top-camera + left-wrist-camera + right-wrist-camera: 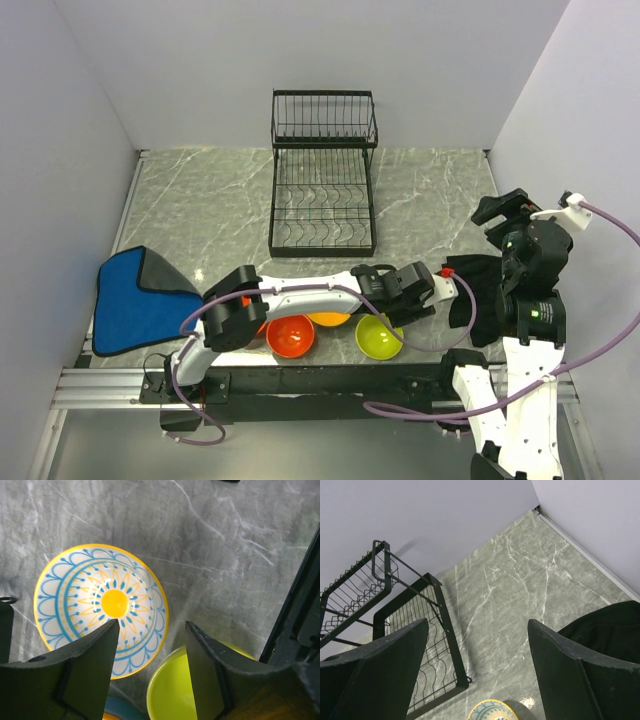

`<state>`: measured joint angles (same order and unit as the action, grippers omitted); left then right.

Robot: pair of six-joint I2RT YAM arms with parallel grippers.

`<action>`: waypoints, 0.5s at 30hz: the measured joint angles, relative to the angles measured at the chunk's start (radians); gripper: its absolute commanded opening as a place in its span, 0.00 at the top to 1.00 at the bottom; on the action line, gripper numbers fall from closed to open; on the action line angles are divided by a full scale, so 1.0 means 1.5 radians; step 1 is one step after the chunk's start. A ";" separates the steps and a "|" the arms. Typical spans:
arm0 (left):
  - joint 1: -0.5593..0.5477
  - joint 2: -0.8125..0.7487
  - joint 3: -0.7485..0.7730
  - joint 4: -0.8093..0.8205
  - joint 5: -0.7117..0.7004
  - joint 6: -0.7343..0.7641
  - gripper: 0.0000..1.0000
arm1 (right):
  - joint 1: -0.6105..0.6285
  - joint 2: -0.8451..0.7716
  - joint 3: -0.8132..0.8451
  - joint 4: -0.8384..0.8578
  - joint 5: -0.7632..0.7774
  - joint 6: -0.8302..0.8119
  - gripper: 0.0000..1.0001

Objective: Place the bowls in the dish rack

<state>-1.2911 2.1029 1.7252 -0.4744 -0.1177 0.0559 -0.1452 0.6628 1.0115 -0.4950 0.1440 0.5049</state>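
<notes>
A cream bowl [100, 607] with a blue-yellow pattern lies on the marble table, and a lime green bowl [170, 692] sits close beside it. My left gripper [150, 647] hangs open above the gap between their rims, holding nothing. From above, the left gripper [405, 295] hides the patterned bowl; the lime green bowl [379, 338], a red-orange bowl [291, 337] and an orange bowl [328, 320] lie near the front edge. The black wire dish rack [323, 190] stands at the back with no bowl in it. My right gripper [477, 645] is open and raised, looking at the dish rack [420, 645] and the patterned bowl's rim [492, 711].
A blue folded cloth [135, 300] lies at the front left. A black cloth-like lump [470, 290] rests by the right arm. A sliver of a blue bowl [117, 707] shows under the left fingers. White walls enclose the table on three sides.
</notes>
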 measured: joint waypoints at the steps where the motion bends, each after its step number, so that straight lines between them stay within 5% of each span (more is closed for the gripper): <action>1: -0.002 0.000 -0.003 -0.001 0.000 0.000 0.40 | 0.000 -0.002 0.000 0.000 0.000 0.000 0.12; 15: -0.004 0.005 -0.014 0.016 -0.022 0.002 0.50 | -0.001 -0.005 0.000 0.000 -0.002 0.003 0.12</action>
<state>-1.2968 2.1101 1.7046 -0.4500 -0.1513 0.0593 -0.1467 0.6548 1.0115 -0.4953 0.1406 0.5087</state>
